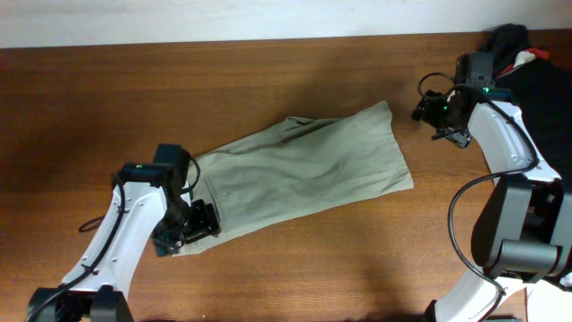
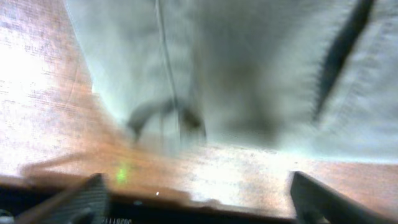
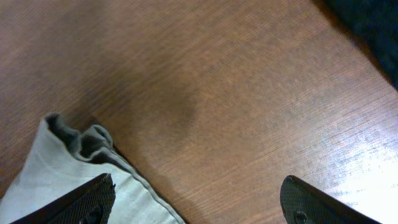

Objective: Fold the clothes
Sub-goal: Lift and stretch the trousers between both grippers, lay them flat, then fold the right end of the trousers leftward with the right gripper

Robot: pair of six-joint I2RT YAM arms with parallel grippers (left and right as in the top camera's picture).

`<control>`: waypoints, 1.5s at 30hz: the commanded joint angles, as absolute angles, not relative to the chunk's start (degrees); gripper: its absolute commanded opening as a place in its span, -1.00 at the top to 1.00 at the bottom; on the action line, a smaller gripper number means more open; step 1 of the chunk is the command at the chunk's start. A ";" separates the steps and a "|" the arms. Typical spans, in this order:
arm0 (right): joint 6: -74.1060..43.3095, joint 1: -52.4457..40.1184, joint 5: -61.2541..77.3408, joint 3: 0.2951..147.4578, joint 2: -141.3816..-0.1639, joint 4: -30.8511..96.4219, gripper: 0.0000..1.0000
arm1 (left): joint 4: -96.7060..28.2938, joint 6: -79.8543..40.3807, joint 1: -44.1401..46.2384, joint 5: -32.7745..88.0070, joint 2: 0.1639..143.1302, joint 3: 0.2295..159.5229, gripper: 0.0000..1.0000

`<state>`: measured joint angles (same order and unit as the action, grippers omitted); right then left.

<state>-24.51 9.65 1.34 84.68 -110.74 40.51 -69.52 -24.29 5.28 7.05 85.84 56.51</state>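
Observation:
The khaki shorts (image 1: 304, 170) lie spread slantwise across the middle of the wooden table, waistband end at the lower left, leg hem at the upper right. My left gripper (image 1: 192, 228) is open, low over the table at the waistband edge; its wrist view shows the blurred shorts (image 2: 249, 68) just ahead of the open fingers (image 2: 199, 199), nothing between them. My right gripper (image 1: 433, 112) is open and empty above the table just right of the hem corner. Its wrist view shows that shorts corner (image 3: 74, 168) by the left finger, with bare wood between the fingers (image 3: 196, 202).
A black garment (image 1: 536, 72) with a bit of red lies at the table's far right, behind the right arm; it also shows at the top right of the right wrist view (image 3: 370, 22). A white wall edge (image 1: 223, 22) runs along the back of the table.

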 commanded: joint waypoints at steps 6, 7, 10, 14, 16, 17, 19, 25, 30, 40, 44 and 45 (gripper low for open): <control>-10.68 3.20 14.48 87.18 -110.45 38.54 0.39 | -57.69 -23.22 7.73 7.25 83.02 58.43 0.31; -10.76 -0.56 13.76 87.18 -111.85 36.40 0.74 | -52.56 -23.29 7.73 7.07 84.16 58.41 0.88; -11.92 -4.56 10.70 87.18 -116.29 36.51 0.92 | -51.18 -23.27 7.73 6.83 90.72 58.39 0.98; -13.13 -4.84 11.05 87.11 -123.15 38.72 0.92 | -47.07 -23.31 7.73 3.18 100.12 58.39 0.98; -13.80 -4.80 8.97 86.76 -124.33 39.42 0.92 | -45.06 -23.31 7.62 3.16 104.09 58.39 0.98; -13.78 -4.80 8.73 86.52 -124.90 39.79 0.92 | -44.49 -23.33 7.29 3.20 105.45 58.39 0.98; -14.96 -4.43 7.31 84.75 -127.59 39.99 0.92 | -43.75 -23.31 4.93 2.66 108.60 58.39 0.97; -30.89 2.20 -0.03 83.40 -127.00 51.46 0.92 | -44.14 -21.93 -2.02 1.43 109.01 64.05 0.97; -38.35 2.28 -3.55 78.52 -119.33 55.48 0.93 | -39.48 -13.61 -1.91 1.08 109.03 72.25 0.96; -25.32 2.26 10.22 61.82 -75.44 43.99 0.33 | -55.46 -5.52 8.54 5.48 108.99 92.25 0.84; -22.26 2.22 19.14 61.82 -90.50 41.78 0.93 | -60.75 -10.81 18.02 7.94 109.08 88.38 0.97; -22.31 2.22 22.61 61.82 -94.80 40.47 0.92 | -60.66 -13.30 18.61 7.97 109.08 85.62 0.98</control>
<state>-23.66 2.17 14.55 61.87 -87.81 41.67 -60.42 -8.05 17.82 7.05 108.88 90.24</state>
